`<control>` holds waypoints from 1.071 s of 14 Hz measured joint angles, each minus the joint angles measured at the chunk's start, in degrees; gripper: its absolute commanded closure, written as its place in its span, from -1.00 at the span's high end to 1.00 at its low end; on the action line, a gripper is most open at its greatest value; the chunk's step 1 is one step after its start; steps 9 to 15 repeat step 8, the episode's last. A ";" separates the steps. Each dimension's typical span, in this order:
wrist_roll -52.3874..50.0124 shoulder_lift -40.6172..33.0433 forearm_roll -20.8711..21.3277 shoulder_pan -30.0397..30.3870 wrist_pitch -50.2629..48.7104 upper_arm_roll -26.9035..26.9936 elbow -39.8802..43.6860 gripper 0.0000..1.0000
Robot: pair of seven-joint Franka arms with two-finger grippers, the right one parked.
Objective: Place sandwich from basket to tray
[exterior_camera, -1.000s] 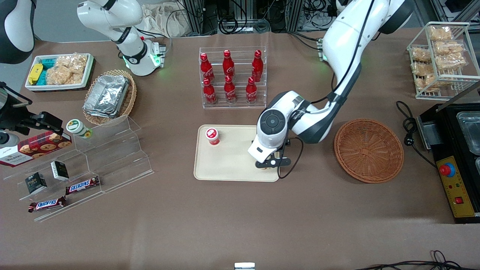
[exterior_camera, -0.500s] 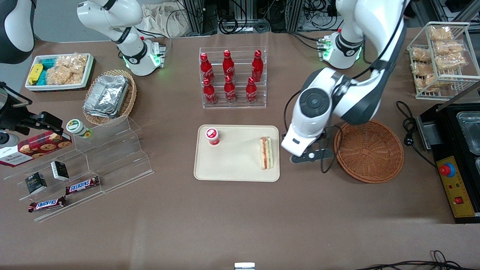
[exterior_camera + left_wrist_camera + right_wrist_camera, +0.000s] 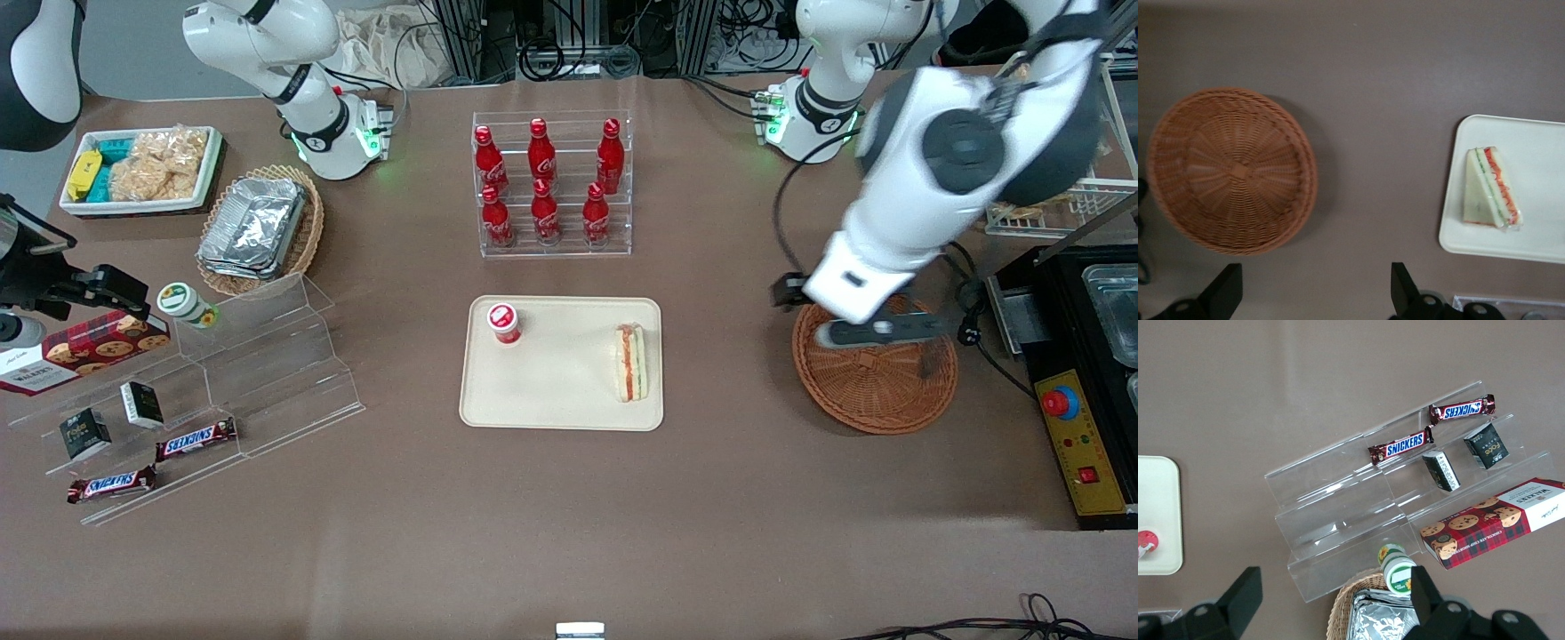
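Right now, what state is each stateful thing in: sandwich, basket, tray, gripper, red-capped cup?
sandwich: lying on the tray, released
basket: empty
tray: holds the sandwich and the cup
gripper: open, empty, above the basket
red-capped cup: upright on the tray

Sandwich [image 3: 630, 362] wedge lying in cream tray [image 3: 560, 409], woven basket [image 3: 876, 391] empty, tool [image 3: 876, 331] above basket
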 measured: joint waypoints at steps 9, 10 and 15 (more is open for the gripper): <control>10.22 1.09 -4.30 4.39 -9.90 8.62 14.22 1.00; 10.22 1.09 -4.30 4.39 -9.90 8.62 14.22 1.00; 10.22 1.09 -4.30 4.39 -9.90 8.62 14.22 1.00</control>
